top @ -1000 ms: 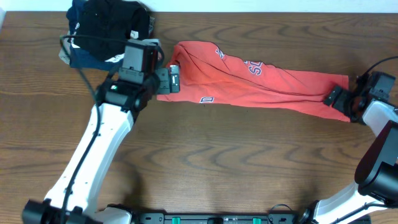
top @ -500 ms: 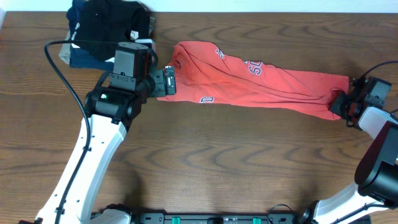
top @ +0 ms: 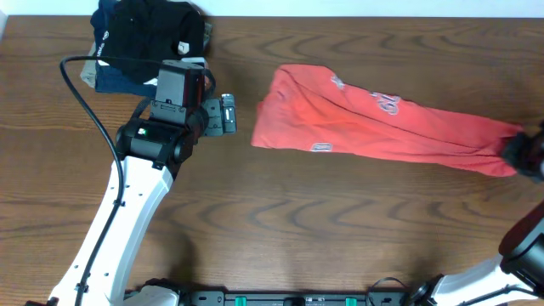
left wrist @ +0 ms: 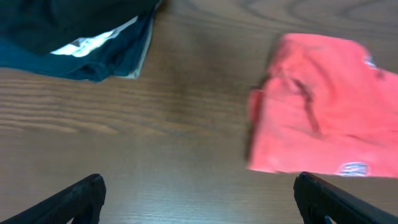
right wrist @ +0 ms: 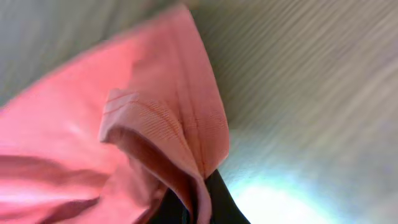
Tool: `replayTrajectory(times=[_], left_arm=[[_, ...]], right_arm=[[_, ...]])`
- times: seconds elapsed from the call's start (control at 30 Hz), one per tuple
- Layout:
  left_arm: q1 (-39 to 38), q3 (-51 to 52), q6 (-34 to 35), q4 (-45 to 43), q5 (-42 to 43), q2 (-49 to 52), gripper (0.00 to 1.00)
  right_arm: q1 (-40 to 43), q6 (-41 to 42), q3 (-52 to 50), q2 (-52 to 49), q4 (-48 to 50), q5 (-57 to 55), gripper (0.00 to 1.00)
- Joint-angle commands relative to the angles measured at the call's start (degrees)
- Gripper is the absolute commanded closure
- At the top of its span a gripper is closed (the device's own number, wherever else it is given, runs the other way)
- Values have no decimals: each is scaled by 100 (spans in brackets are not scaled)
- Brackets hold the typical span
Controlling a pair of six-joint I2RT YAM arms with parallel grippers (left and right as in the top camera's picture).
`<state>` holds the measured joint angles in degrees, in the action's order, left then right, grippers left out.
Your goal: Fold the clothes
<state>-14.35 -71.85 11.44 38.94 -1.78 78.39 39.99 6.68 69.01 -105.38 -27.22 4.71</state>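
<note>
T-shirt (top: 374, 127) cloth, red-orange, is laid out on the wooden table (top: 297, 229) as one long band. It is stretched from near the middle of the table to the right edge. The left end is wide and a bit bunched, and the band gets thinner toward the right. White letters (top: 387, 102) are seen on top, and a small white mark (top: 321, 147) is seen by the near edge.

The thin right end is held by the right gripper (top: 520, 155) at the edge of the overhead view. In the right wrist view a folded hem of the T-shirt (right wrist: 143, 130) is drawn down to a point at a dark fingertip (right wrist: 214, 208) — the picture is blurred, so the cloth only seems to be pinched there.

The left gripper (top: 229, 115) is kept off the shirt, with bare wood between the two. Its jaws are spread wide, and nothing is held in them. In the left wrist view the gripper (left wrist: 199, 199) is seen only as two dark tips low in the corners, and the wide end of the T-shirt (left wrist: 317, 106) is seen ahead and to the right.

A pile of dark clothes (top: 144, 42) is left at the far left corner of the table, well apart from the shirt.
</note>
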Motion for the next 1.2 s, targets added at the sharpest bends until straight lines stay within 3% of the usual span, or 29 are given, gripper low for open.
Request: replayTrajectory(times=[0.0, 0.17, 0.43, 0.73, 1.03, 1.07, 1.1, 1.17], left_arm=[[31, -72, -114, 28, -195, -59, 2], [31, -72, -114, 26, -195, -59, 2], [31, -72, -116, 26, -195, -59, 2], [31, -70, -118, 26, -195, -39, 2], [31, -70, -118, 26, -195, 96, 2], [31, -70, -118, 26, -195, 105, 2], [31, -70, -118, 24, -195, 120, 2], [31, -70, -116, 20, -195, 138, 2]], right_arm=[[111, -396, 522, 258, -306, 610, 99], [-334, -529, 717, 273, -669, 1270, 99], [-2017, -675, 713, 271, -1113, 879, 99], [-3696, -391, 710, 146, -776, 420, 99], [-4518, -247, 710, -195, -595, 365, 98], [-4546, -247, 710, -195, -595, 367, 88], [-4568, -247, 713, -190, -595, 369, 68], [-4572, -249, 713, -155, -608, 474, 49]])
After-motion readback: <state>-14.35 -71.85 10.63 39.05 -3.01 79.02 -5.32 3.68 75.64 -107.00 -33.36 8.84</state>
